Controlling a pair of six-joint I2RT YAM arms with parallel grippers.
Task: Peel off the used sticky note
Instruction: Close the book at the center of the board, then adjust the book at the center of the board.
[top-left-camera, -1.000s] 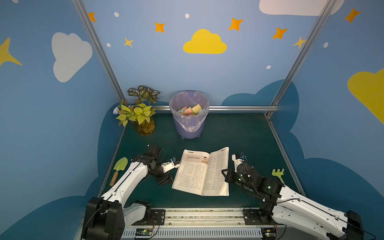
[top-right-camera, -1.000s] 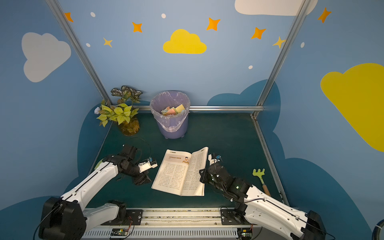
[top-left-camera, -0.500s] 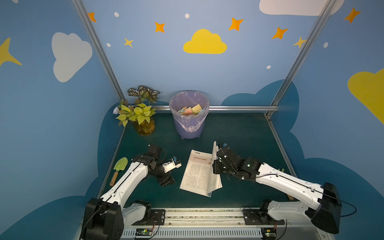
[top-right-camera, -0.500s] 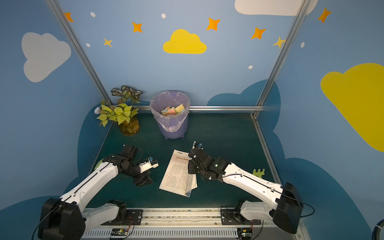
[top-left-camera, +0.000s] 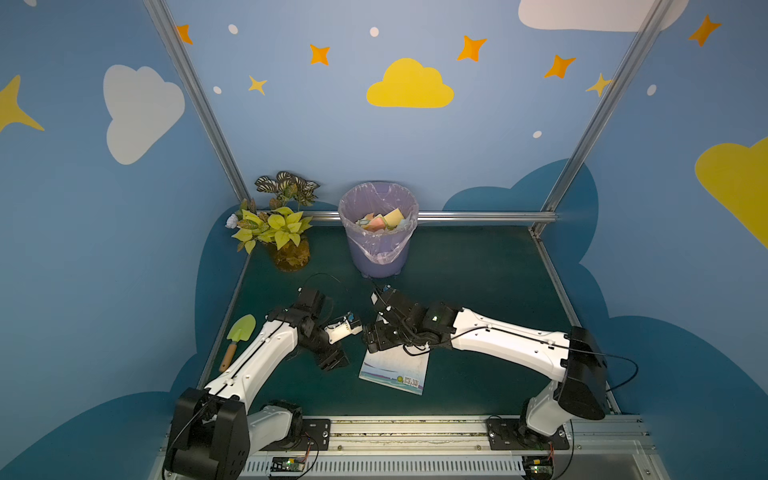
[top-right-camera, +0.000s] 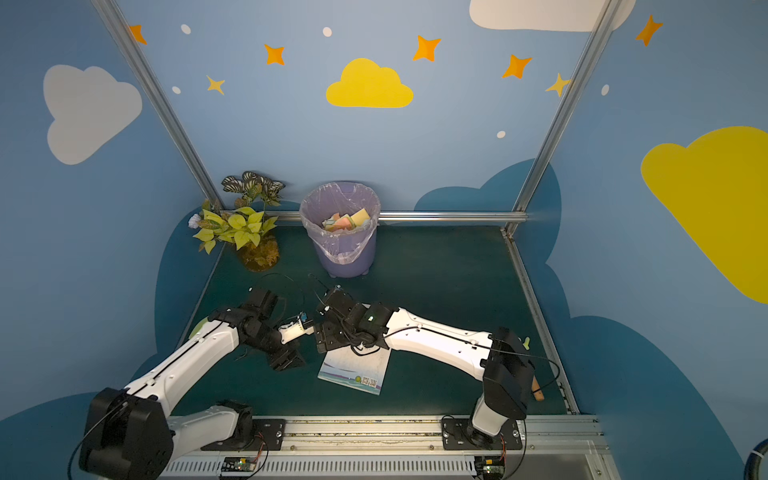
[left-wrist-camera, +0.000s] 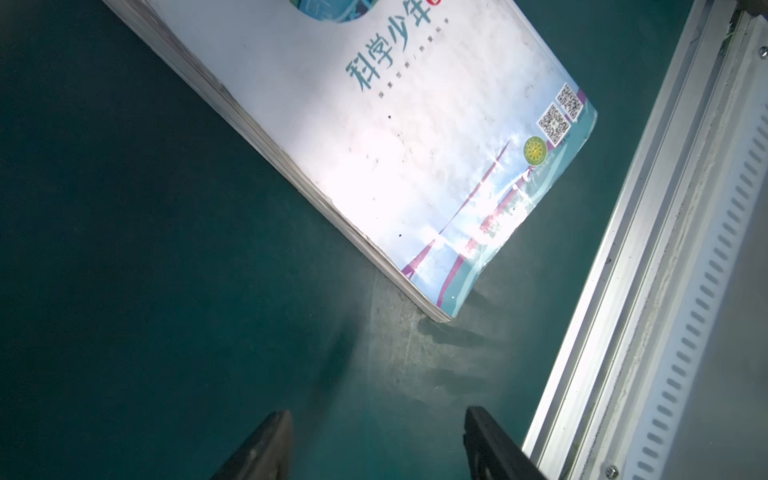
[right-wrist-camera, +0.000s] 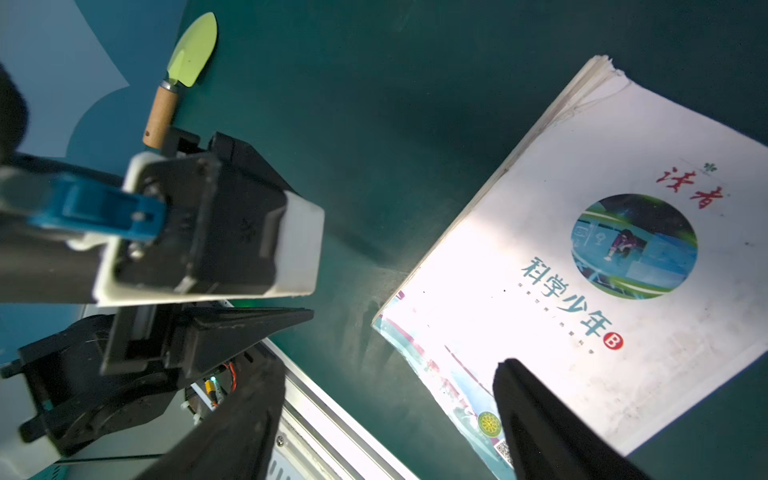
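Observation:
No sticky note shows in any view. A white-covered book (top-left-camera: 395, 370) (top-right-camera: 353, 370) lies closed and flat on the green mat, cover up, and fills much of both wrist views (left-wrist-camera: 415, 145) (right-wrist-camera: 602, 270). My right gripper (top-left-camera: 372, 336) (top-right-camera: 328, 336) hovers over the book's far left corner. Its jaws are wide open with nothing between them (right-wrist-camera: 386, 370). My left gripper (top-left-camera: 332, 361) (top-right-camera: 286, 361) stands just left of the book, open and empty over bare mat (left-wrist-camera: 378, 415). The two grippers are close together.
A lilac bin (top-left-camera: 378, 232) with coloured paper pieces stands at the back, with a potted plant (top-left-camera: 278, 232) to its left. A green trowel (top-left-camera: 239, 336) lies by the left wall. An aluminium rail (top-left-camera: 415, 428) runs along the front edge.
The book lay open. My right gripper carried its right half over to the left, shutting the book, and then opened. The left arm has hardly moved.

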